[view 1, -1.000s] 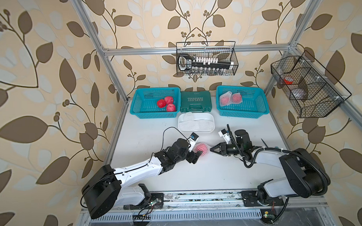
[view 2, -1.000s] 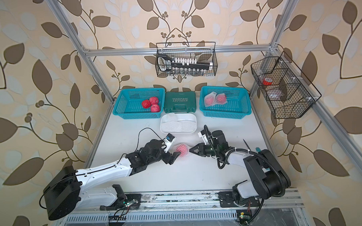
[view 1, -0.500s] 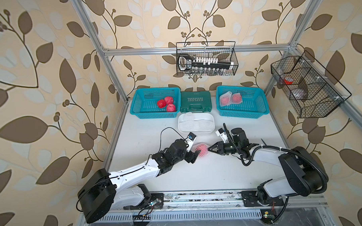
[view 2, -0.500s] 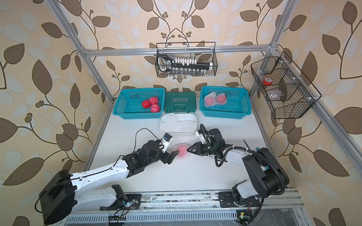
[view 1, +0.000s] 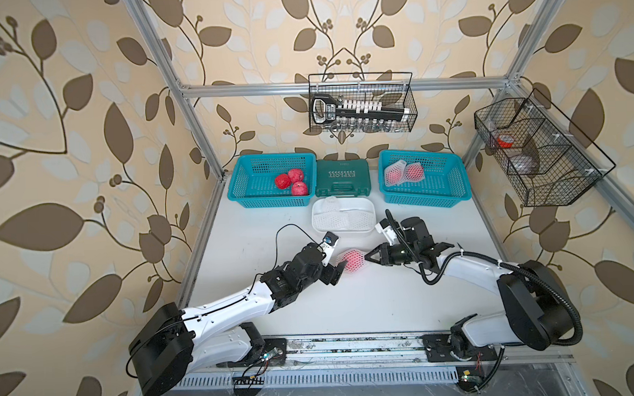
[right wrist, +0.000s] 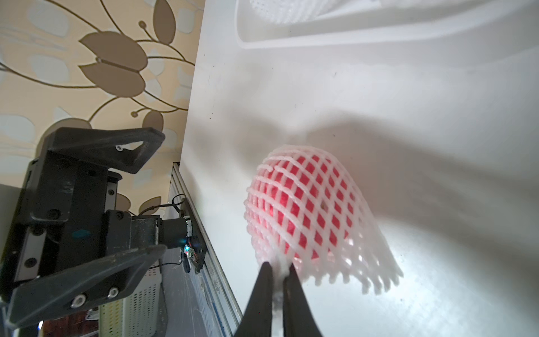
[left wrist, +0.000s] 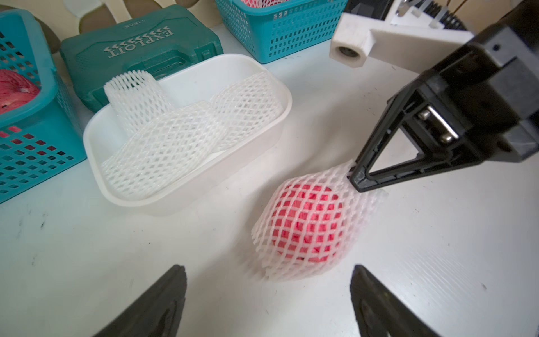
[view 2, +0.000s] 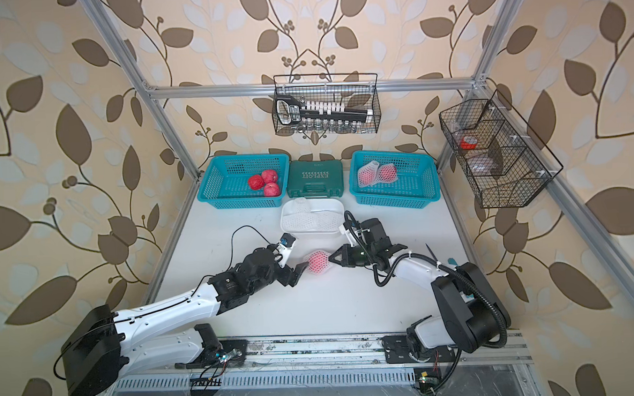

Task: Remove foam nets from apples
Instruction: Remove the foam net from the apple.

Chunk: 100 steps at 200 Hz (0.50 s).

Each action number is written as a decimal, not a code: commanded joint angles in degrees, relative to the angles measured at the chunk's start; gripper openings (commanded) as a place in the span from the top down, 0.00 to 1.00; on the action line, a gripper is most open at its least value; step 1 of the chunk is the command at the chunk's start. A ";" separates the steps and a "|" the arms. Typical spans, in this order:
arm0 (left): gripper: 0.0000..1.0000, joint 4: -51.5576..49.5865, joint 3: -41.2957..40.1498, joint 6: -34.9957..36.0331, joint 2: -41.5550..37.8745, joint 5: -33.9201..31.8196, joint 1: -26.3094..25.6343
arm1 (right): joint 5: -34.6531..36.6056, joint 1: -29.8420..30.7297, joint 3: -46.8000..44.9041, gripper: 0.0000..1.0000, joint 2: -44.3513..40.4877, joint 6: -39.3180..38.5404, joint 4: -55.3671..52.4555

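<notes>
right hand: clamped on foam net edge | apple: inside net, on counter | left hand: spread wide, just beside, grasping nothing

The foam net hides most of the apple. In the right wrist view the white tub is blurred and cut by the frame's edge. The right wall's wire basket holds something red, perhaps a lid.

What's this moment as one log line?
right fingers: shut on foam net | left fingers: open, short of apple | apple: netted, on table
</notes>
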 commanded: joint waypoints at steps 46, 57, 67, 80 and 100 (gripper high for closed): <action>0.09 0.05 -2.09 -1.26 -2.87 -5.22 0.52 | 15.96 7.08 11.65 0.94 -2.89 -9.49 -22.58; 0.09 0.05 -2.02 -1.27 -2.54 -5.39 0.52 | 20.15 9.42 14.04 0.94 -2.07 -10.08 -26.04; 0.09 0.20 -1.94 -1.18 -2.26 -5.40 0.53 | 24.01 11.89 16.55 0.94 -1.27 -10.38 -29.55; 0.09 0.20 -1.69 -1.03 -2.02 -5.48 0.61 | 27.37 14.49 19.03 0.93 -0.83 -10.76 -32.14; 0.08 0.55 -1.48 -0.73 -1.82 -5.57 0.61 | 28.90 15.45 20.52 0.93 -0.95 -10.75 -31.47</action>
